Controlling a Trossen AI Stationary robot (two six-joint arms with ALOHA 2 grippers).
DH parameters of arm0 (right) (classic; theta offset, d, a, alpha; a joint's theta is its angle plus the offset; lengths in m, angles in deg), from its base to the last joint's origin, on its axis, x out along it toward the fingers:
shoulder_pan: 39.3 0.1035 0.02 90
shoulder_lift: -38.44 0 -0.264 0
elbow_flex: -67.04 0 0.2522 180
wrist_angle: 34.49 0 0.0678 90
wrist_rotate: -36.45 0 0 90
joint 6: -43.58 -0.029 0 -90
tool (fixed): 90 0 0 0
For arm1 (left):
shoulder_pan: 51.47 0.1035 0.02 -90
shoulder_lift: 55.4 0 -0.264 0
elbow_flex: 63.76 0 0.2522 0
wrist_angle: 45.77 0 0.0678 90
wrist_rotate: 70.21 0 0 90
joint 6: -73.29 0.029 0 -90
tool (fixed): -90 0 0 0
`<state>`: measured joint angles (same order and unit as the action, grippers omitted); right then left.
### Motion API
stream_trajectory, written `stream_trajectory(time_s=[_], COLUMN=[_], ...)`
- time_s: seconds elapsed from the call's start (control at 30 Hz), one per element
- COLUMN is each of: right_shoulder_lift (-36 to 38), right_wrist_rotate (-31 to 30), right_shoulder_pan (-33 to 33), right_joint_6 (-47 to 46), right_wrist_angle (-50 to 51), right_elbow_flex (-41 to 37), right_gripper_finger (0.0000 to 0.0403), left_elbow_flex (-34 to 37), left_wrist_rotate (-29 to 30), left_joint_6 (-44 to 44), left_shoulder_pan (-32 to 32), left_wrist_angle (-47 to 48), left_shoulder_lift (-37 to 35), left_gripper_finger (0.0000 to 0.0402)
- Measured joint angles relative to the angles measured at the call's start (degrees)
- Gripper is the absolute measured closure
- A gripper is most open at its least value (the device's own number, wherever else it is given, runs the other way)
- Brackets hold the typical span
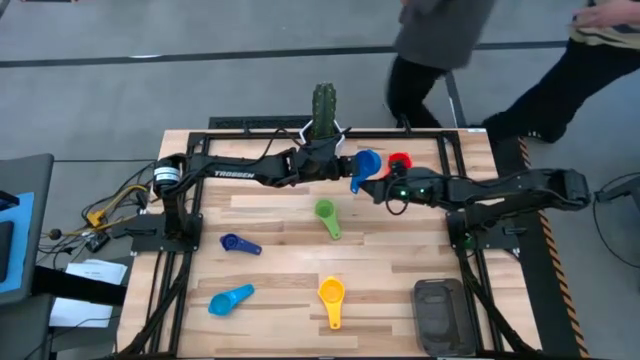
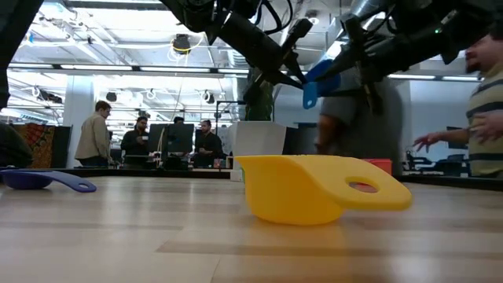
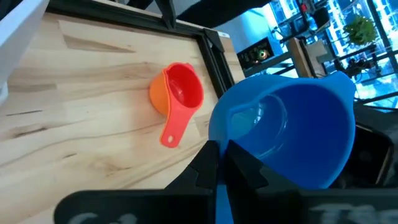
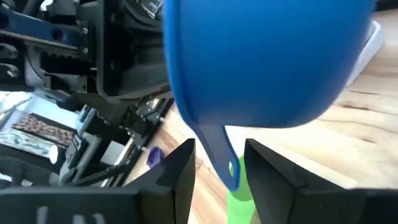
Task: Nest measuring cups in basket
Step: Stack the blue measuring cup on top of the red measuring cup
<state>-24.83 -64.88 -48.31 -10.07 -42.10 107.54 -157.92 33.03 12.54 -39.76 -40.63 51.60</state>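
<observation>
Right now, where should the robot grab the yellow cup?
Probably by its flat handle, coming straight down from above. The yellow cup lies alone on the table, handle pointing toward the near edge, with open space around it.

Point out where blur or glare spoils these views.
High view: the people beyond the table are motion-blurred. Low view: the yellow cup is sharp, the blue cup above soft, ceiling lights glaring. Right wrist view: the blue cup fills the frame, blurred.
</observation>
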Motion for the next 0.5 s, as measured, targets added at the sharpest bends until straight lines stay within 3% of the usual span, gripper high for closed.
stream_trajectory(time_s=[0.27,0.5], right_shoulder_lift=[-2.8,-2.7], right_wrist_rotate=[-0.6,-0.5], right_shoulder_pan=[-0.1,-0.1], right_joint_6=[0.1,-1.1], right_wrist_angle=[-2.2,-2.4], right_elbow_flex=[1.2,1.5], right_gripper_finger=[0.0295,0.0388], left_elbow_flex=[0.0,0.0], left_wrist_rotate=[0.0,0.0], left_joint_6=[-0.1,-0.2], left_shoulder_pan=[0.0,0.0], left_wrist_angle=[0.2,0.3], left_shoulder_lift=[0.0,0.0], left_gripper_finger=[0.0401,0.0395])
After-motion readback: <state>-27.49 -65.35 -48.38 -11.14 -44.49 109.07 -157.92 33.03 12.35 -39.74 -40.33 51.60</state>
